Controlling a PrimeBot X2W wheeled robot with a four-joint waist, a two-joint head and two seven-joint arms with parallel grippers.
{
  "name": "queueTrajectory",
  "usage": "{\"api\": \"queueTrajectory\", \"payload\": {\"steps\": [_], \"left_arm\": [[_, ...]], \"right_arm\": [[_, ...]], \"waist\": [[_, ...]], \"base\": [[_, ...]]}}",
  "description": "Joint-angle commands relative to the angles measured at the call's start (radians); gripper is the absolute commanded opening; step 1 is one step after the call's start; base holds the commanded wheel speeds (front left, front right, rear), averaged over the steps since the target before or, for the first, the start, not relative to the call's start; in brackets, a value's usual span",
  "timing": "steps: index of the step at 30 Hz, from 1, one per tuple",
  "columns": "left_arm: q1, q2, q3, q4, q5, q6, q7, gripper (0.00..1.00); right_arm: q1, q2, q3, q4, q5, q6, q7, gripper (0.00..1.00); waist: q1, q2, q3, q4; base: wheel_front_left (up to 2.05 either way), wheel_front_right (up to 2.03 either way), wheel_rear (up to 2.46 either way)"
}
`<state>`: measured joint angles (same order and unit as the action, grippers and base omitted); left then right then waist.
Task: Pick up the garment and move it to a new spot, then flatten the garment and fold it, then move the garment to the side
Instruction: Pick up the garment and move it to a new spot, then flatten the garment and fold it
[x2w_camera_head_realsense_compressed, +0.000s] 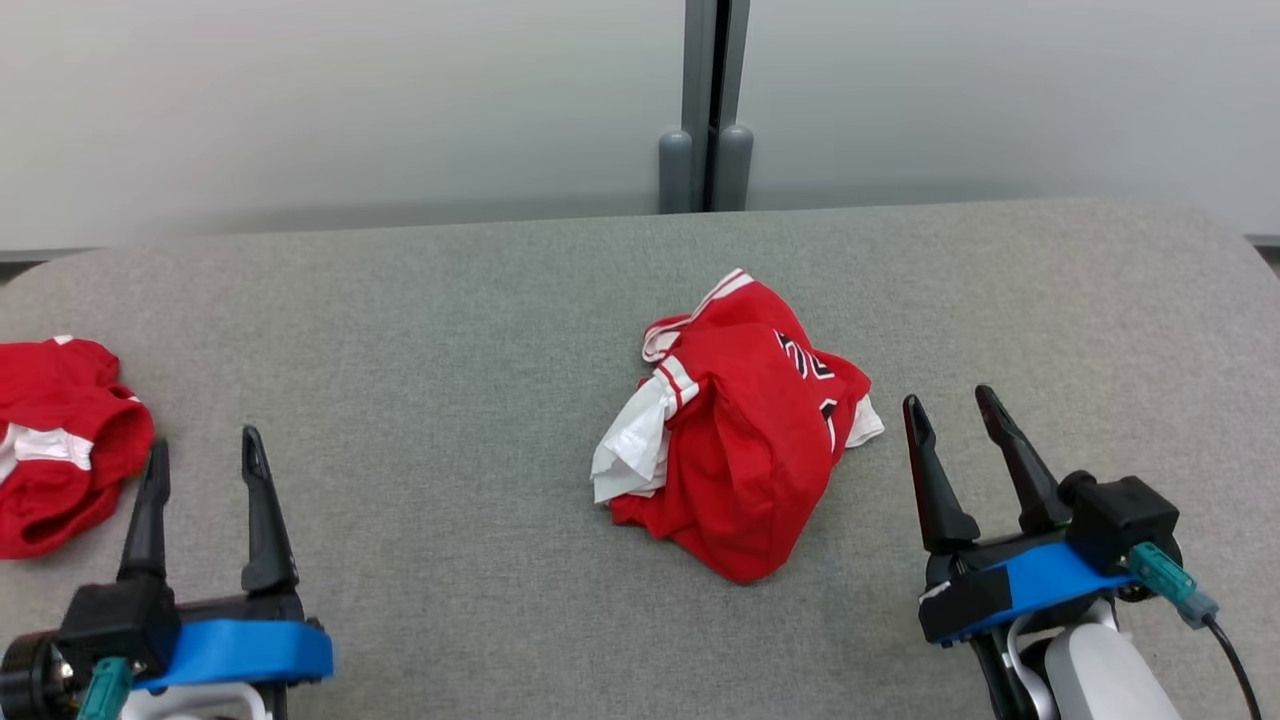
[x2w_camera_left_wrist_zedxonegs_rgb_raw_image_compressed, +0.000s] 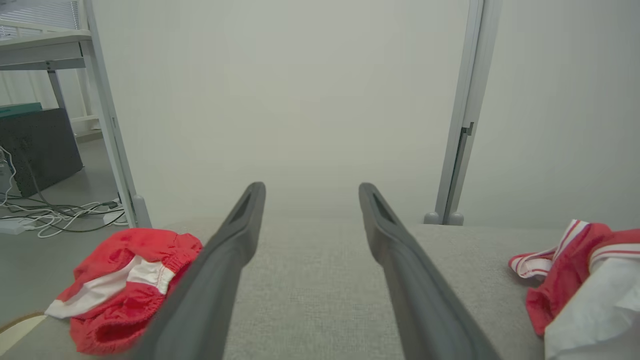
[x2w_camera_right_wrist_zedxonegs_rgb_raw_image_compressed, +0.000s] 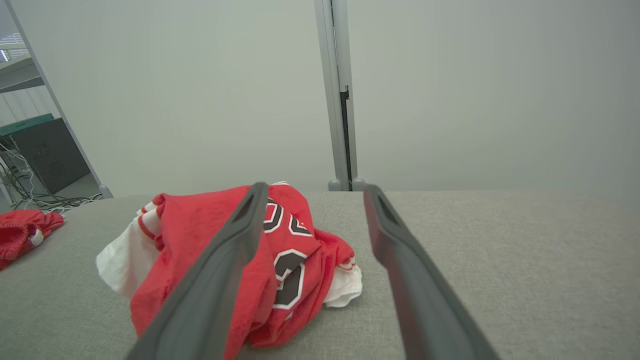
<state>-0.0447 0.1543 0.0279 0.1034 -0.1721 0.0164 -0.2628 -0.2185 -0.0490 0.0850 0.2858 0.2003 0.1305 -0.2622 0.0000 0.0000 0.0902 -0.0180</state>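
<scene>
Hovering L claw: low over the grey worktop, fingers spread wide, nothing between them; bare cloth surface straight ahead of it.
R claw: likewise wide open + empty, fingers pointing fwd and leaning a bit toward the L claw.
Garment: red jersey w/ white trim + dark numerals, wadded in a heap, white inner layer poking out. Lies just L of the R claw's fingertips, near but not touching, and well apart to the R of the L claw. In the R wrist view the heap sits ahead, partly hidden behind that claw's L finger.
Red-white bundle: a 2nd crumpled piece just outboard (L) of the L claw, by the worktop's edge. Looks like shorts w/ an elastic hem, not certain. Neither claw touches it.
Done so far: nothing that shows. The jersey is unfolded + unflattened and no claw has hold of it. Whether its present spot counts as the "new spot" can't be told.
Left to do: approx. the whole job: grab, lift, relocate, spread flat, fold, shift aside.
Step in hand: prob. the approach for the 1st pick-up, w/ the R claw being the nearer one.
Next move needs: the R claw swinging L + down onto a raised fold so it pinches cloth, not worktop.
Risk: grabbing one thin layer only, so the heap unrolls or drags.
</scene>
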Motion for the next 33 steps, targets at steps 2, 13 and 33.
{"api": "queueTrajectory", "payload": {"steps": [2, 13, 33], "left_arm": [[0.030, -0.014, 0.017, 0.018, 0.012, -0.010, -0.003, 1.00], [0.050, -0.047, 0.046, 0.086, 0.039, -0.060, -0.003, 1.00], [0.027, -0.066, 0.061, 0.170, 0.064, -0.109, -0.003, 1.00]], "right_arm": [[0.025, -0.003, -0.006, 0.011, -0.003, 0.001, -0.004, 1.00], [0.084, -0.003, -0.022, 0.061, -0.014, 0.001, -0.004, 1.00], [0.092, -0.002, -0.023, 0.091, -0.003, 0.000, -0.004, 1.00]], "waist": [[0.0000, 0.0000, -0.016, 0.007], [0.0000, 0.0000, -0.069, 0.034], [0.0000, 0.0000, -0.082, 0.024]], "base": [[0.00, 0.00, 0.00], [0.00, 0.00, 0.00], [0.00, 0.00, 0.00]]}}
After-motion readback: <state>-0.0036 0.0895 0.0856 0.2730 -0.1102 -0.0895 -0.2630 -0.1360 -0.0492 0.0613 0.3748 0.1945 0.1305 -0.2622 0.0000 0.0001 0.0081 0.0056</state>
